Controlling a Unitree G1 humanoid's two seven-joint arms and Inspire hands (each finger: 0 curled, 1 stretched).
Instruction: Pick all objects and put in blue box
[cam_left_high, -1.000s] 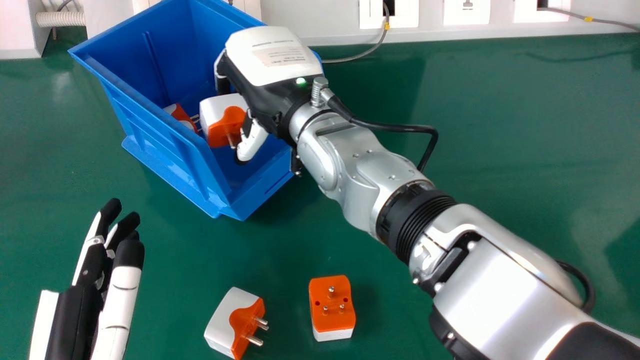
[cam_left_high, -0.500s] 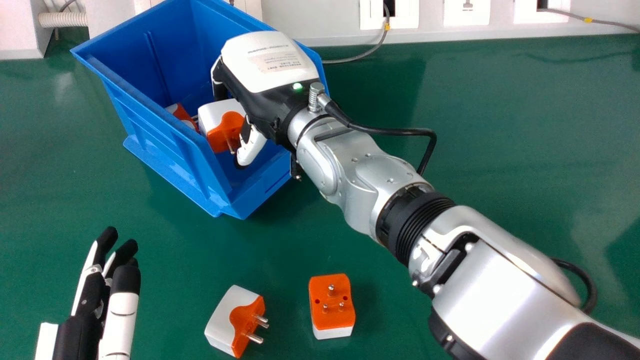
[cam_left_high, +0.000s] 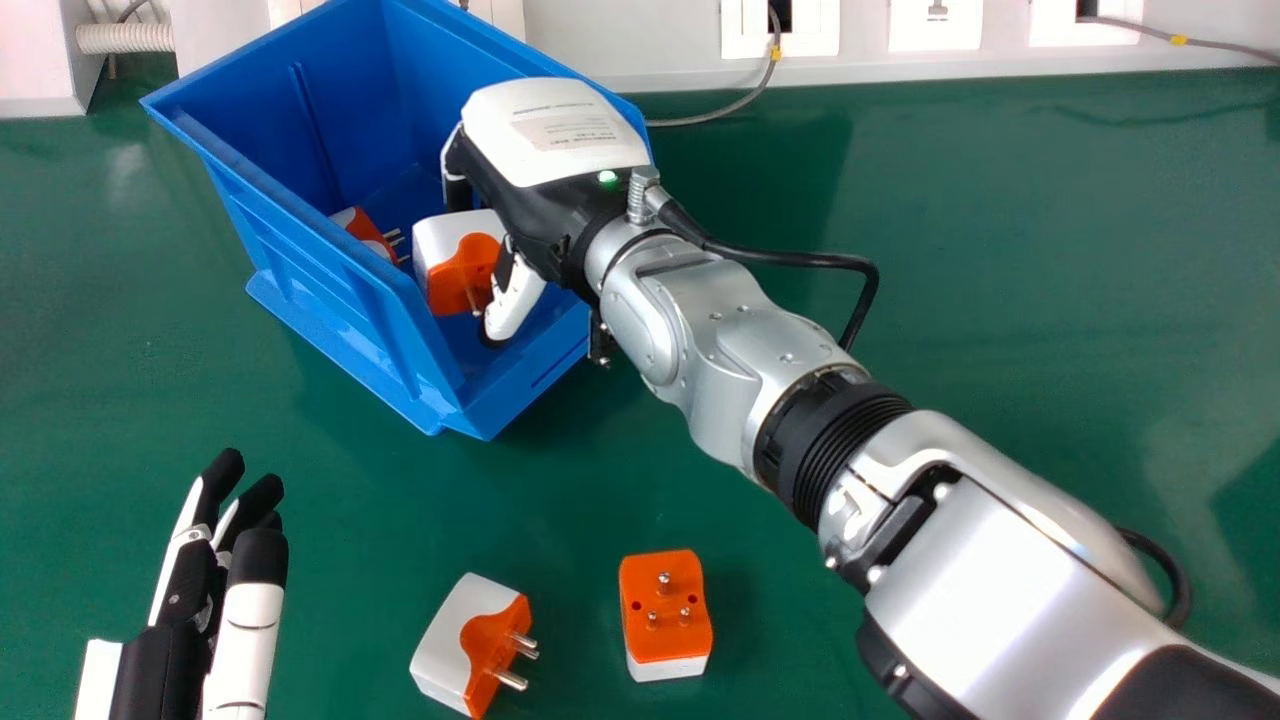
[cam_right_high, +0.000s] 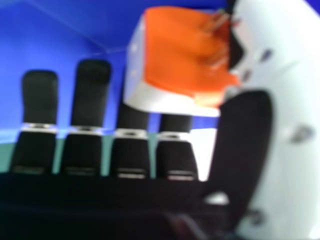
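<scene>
Inside the near part of the blue box (cam_left_high: 330, 285), my right hand (cam_left_high: 545, 150) holds a white and orange plug adapter (cam_left_high: 465, 268) between its thumb and fingers. The right hand view has that adapter (cam_right_high: 182, 55) against the thumb of my right hand (cam_right_high: 85, 100), with blue box walls (cam_right_high: 55, 35) behind. A second adapter (cam_left_high: 365, 232) lies in the box, partly hidden by its rim. Two more rest on the table: one on its side (cam_left_high: 465, 645), the other (cam_left_high: 665, 612) with its pins up. My left hand (cam_left_high: 190, 600) is at the lower left, fingers straight.
The green table (cam_left_high: 960, 260) surrounds the box. Along its far edge runs a white wall (cam_left_high: 640, 40) with sockets and a grey cable (cam_left_high: 720, 108). My right forearm (cam_left_high: 1000, 560) crosses from the lower right, a black cable (cam_left_high: 800, 258) looping off its wrist.
The right hand and its held adapter have come lower in the head view, most recently also slightly rightward. My left hand has drawn back towards the bottom edge, then shifted slightly up.
</scene>
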